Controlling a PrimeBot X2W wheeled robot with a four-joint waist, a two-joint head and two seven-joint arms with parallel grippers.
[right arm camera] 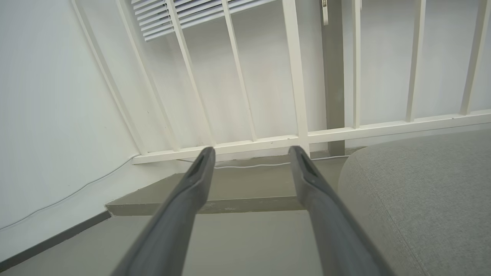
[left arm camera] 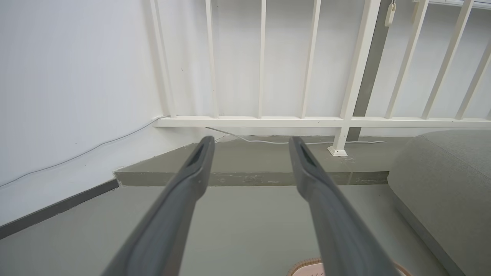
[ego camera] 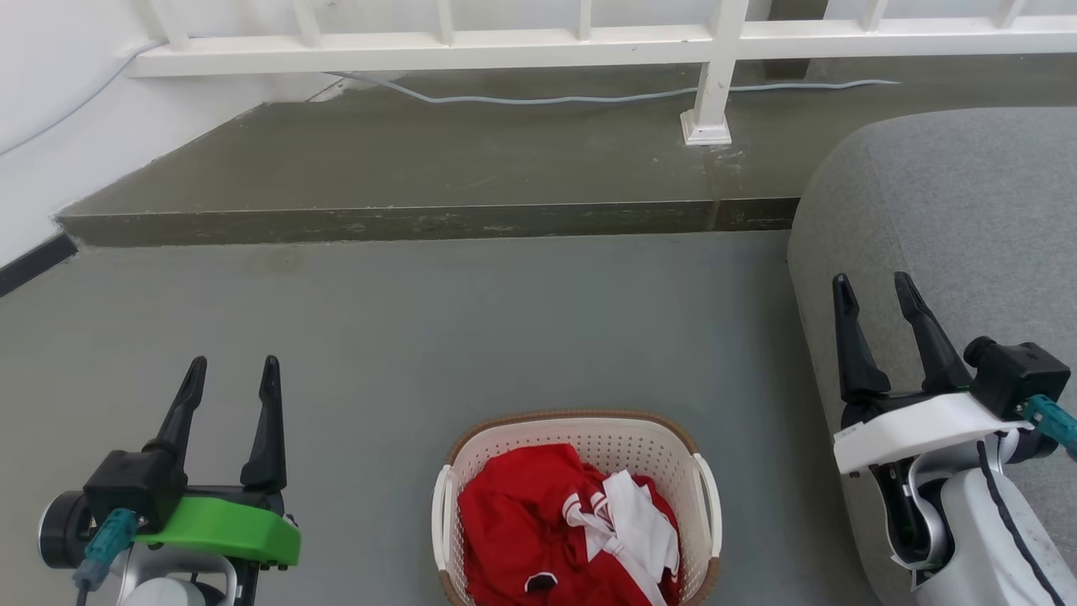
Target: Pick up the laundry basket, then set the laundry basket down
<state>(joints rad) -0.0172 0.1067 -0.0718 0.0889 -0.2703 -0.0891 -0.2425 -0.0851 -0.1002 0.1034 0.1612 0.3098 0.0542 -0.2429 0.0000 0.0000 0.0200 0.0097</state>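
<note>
The basket point(ego camera: 580, 439) stands on the floor point(ego camera: 471, 320), low in the middle of the head view, between the two arms and close in front of the robot; its near end is cut off by the bottom edge. The left hand point(ego camera: 234, 364) is to its left and the right hand point(ego camera: 871, 279) to its right. Both are apart from it, with the fingers pointing away from the robot and not towards the basket. Each hand is open, the two fingers spread with a clear gap, and each holds nothing. The basket has one white handle point(ego camera: 439, 513) on the side towards the left hand and another on the side towards the right hand, so I judge that each arm must come inward and down to its own handle. The right hand seems a little closer sideways, but it is further forward, in front of the grey sofa point(ego camera: 968, 202), so neither hand is clearly nearer. I cannot tell the long axis for sure, because the basket is not shown whole. Inside lie red clothes point(ego camera: 522, 522) with a white cloth point(ego camera: 644, 526) on top of them, towards the right wall, and they do not rise above the brown rim. The lift is not yet begun.
</note>
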